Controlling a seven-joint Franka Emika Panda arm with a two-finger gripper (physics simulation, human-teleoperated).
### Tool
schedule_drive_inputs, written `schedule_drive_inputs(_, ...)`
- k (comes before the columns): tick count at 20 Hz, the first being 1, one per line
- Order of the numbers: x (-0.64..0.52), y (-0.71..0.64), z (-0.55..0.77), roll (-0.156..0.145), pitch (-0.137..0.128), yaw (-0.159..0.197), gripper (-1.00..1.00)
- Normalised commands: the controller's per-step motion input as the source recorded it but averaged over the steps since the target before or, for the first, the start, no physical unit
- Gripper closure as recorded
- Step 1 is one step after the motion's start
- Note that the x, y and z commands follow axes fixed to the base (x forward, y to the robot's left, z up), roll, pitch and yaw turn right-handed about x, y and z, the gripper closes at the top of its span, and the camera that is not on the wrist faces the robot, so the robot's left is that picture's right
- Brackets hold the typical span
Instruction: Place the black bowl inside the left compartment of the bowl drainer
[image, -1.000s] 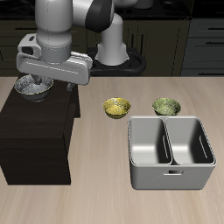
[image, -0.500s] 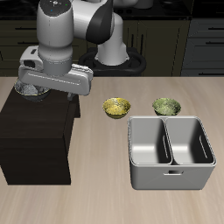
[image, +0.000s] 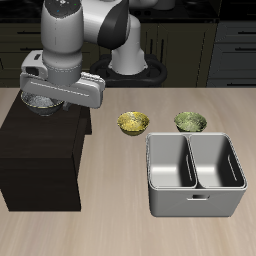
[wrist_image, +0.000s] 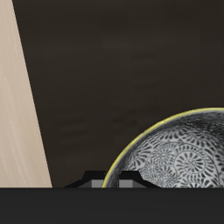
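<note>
Atop dark cabinet (image: 40, 150) at tabletop's side edge: black bowl (image: 38, 101) beneath end effector (image: 45, 97); jaws closed on rim. Step: rim grasped. Next: lift, carry to bowl drainer (image: 196, 173), left compartment.

Both wells of the drainer (image: 196, 172) stand open from above. Just behind it sit a yellow bowl (image: 133, 123) and a green bowl (image: 190, 122), apart from each other. A tall dark cabinet (image: 42, 155) blocks the counter (image: 130, 230) alongside.

black bowl (image: 37, 102) seemingly upright; bowl drainer (image: 195, 200) empty.
</note>
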Motion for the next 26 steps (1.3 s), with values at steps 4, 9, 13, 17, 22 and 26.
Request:
schedule_drive_inputs(4, -0.1, 0.01, 0.02, -0.013, 0.007, 0.002, 1.0)
schedule_drive_inputs(9, -0.04, 0.23, 0.19, 0.021, -0.033, 0.022, 1.0)
schedule_drive_inputs(13, -0.06, 0.32, 0.25, 0.044, -0.031, 0.017, 1.0)
schedule_drive_inputs(17, -0.09, 0.36, 0.31, 0.041, -0.046, 0.026, 1.0)
schedule_drive_inputs(22, -0.1, 0.45, 0.4, 0.048, -0.056, 0.029, 1.0)
schedule_drive_inputs(26, -0.03, 0.31, 0.25, 0.024, -0.042, 0.016, 1.0)
